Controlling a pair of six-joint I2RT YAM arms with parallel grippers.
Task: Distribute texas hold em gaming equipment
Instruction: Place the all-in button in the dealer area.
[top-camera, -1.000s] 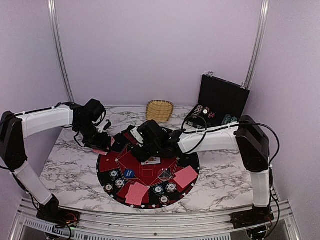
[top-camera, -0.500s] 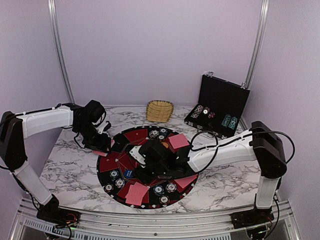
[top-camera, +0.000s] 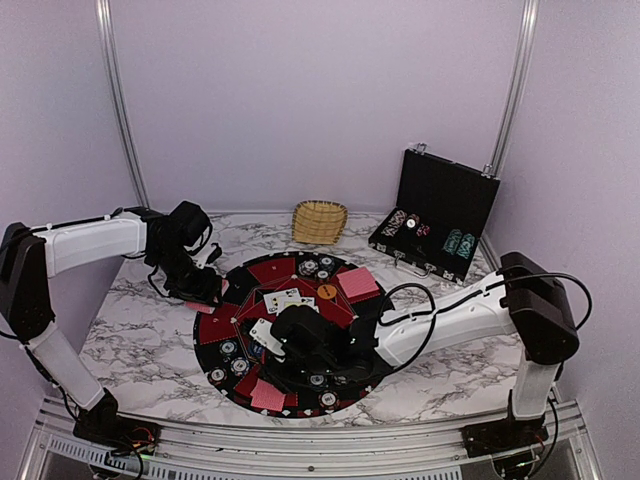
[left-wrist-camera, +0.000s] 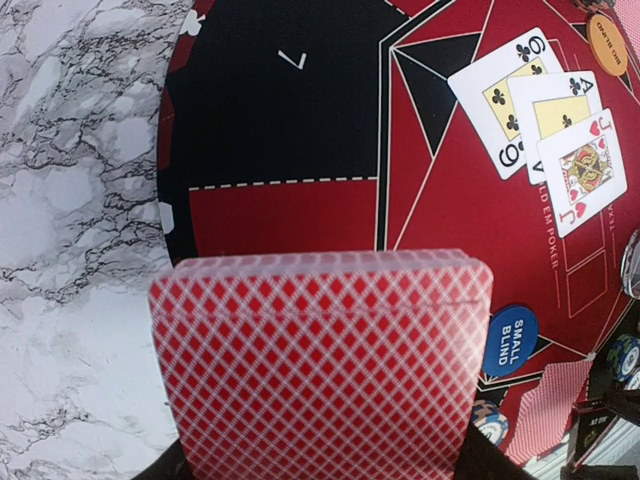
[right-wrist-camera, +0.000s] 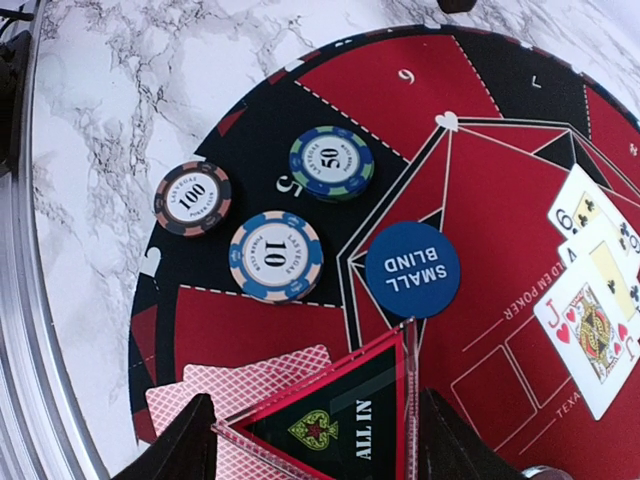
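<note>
My left gripper (top-camera: 203, 291) hovers at the mat's left edge, shut on a deck of red-backed cards (left-wrist-camera: 320, 370) that fills the lower half of the left wrist view and hides its fingers. My right gripper (right-wrist-camera: 320, 440) is low over the near-left of the mat, shut on a black-and-red triangular ALL IN marker (right-wrist-camera: 350, 400). Just beyond the marker lies the blue SMALL BLIND button (right-wrist-camera: 412, 270). Left of the button sit three chips, marked 10 (right-wrist-camera: 275, 256), 100 (right-wrist-camera: 193, 198) and 50 (right-wrist-camera: 331, 162). Red-backed cards (right-wrist-camera: 250, 385) lie under the marker. Three face-up cards (top-camera: 285, 298) lie mid-mat beside an orange button (top-camera: 327, 292).
The round black-and-red mat (top-camera: 225, 285) covers the middle of the marble table. A wicker basket (top-camera: 320, 220) stands at the back. An open black case (top-camera: 445, 205) with chips stands back right. More chips (top-camera: 318, 266) and a red card (top-camera: 357, 284) lie on the mat's far side.
My right arm has swung from the mat's centre toward its near-left part, which uncovered the three face-up cards and the orange button. The left arm and its deck have stayed put.
</note>
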